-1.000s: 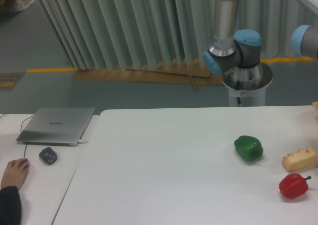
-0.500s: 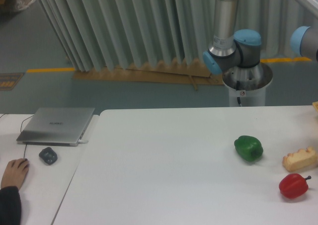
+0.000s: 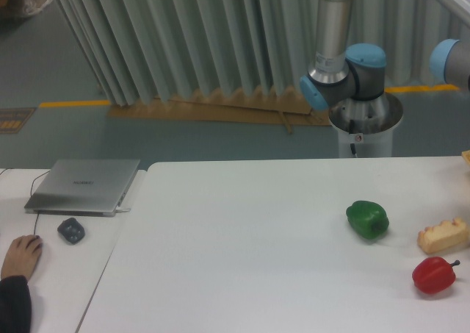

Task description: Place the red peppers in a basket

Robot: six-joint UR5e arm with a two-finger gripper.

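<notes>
A glossy red bell pepper (image 3: pixel 434 275) with a thin dark stem lies on the white table (image 3: pixel 250 252) near the right edge of the view. A green bell pepper (image 3: pixel 367 219) lies up and to the left of it. A tan bread-like block (image 3: pixel 443 236) lies between them at the right. The robot arm's base and lower joints (image 3: pixel 345 76) stand behind the table. The gripper is out of view. No basket shows, except a small tan corner (image 3: pixel 465 156) at the right edge that I cannot identify.
A closed silver laptop (image 3: pixel 84 185) and a dark mouse (image 3: pixel 71 230) sit on a second table at the left. A person's hand (image 3: pixel 20 256) rests near the bottom left corner. A pleated curtain hangs behind.
</notes>
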